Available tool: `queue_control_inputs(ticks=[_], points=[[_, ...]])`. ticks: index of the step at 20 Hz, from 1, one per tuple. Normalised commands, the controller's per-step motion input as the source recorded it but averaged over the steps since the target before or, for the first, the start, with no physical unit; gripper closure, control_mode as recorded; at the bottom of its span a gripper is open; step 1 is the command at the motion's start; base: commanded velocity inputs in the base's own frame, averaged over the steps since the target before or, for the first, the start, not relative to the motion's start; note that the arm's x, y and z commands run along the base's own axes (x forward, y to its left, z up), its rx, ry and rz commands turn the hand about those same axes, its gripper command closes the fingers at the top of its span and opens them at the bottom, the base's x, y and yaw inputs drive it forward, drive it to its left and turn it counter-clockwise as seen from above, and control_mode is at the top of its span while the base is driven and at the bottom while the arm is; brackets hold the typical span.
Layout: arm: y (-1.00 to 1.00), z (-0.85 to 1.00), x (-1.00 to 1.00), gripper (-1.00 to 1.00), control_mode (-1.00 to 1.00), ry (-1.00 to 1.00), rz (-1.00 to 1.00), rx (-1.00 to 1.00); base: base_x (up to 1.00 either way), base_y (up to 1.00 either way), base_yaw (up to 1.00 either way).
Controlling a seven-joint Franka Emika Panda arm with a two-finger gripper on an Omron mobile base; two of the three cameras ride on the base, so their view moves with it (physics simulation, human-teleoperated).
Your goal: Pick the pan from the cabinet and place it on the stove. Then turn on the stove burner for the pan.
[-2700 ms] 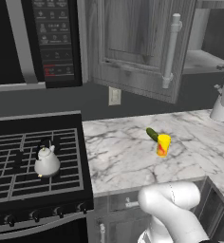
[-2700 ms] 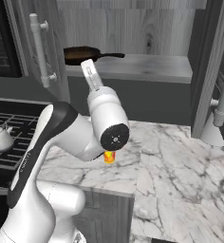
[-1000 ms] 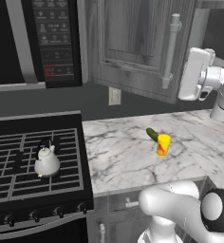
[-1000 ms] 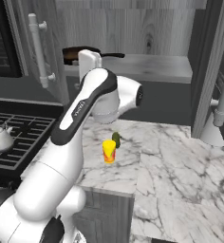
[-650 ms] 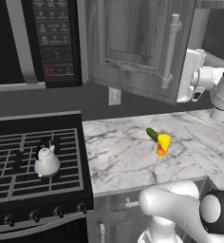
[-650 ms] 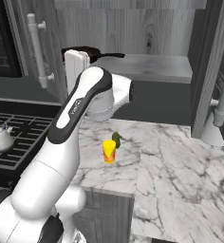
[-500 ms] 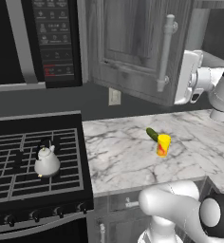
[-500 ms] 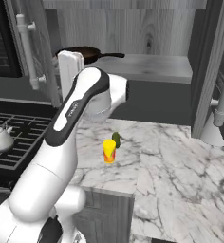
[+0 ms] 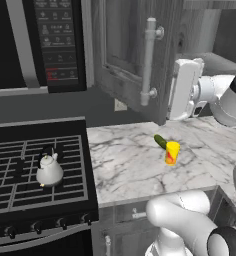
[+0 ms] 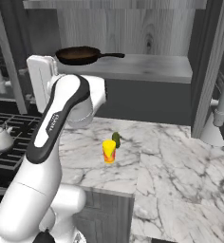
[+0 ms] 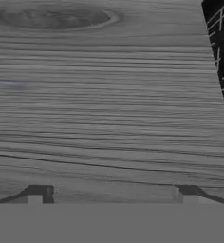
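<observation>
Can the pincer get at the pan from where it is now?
Probably not yet. The open pincer faces the inside of the cabinet door at close range, while the pan sits behind it on the shelf. It would have to turn toward the shelf first.

The dark-brown pan [image 10: 78, 55] sits flat on the shelf of the open grey cabinet [image 10: 147, 66], handle pointing right. The black stove [image 9: 37, 170] lies lower left, carrying a kettle.

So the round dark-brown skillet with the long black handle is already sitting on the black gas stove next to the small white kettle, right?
No. The right base view shows the dark-brown skillet on the grey cabinet shelf; only the white kettle sits on the black stove.
</observation>
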Motion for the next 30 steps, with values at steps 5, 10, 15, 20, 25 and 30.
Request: queue_control_inputs(ticks=[5,10,15,20,25,30], points=[[0.75,0.00,-0.50,-1.00,-1.00,0.00,0.12,-0.02,0.00,0.00,0.00],[0.75,0.00,-0.28,-1.00,-1.00,0.00,0.10,-0.02,0.00,0.00,0.00],[0.66,0.00,-0.16,-1.00,-1.00,-0.01,0.08,-0.01,0.00,0.00,0.00],[0.53,0.00,-0.19,-1.00,-1.00,-0.02,0.06,-0.05,0.00,0.00,0.00],[0.11,0.00,-0.05,-1.00,-1.00,0.01,0.03,-0.03,0.00,0.00,0.00],[-0.38,-0.09,0.06,-1.00,-1.00,-0.10,0.08,0.00,0.00,0.00,0.00]])
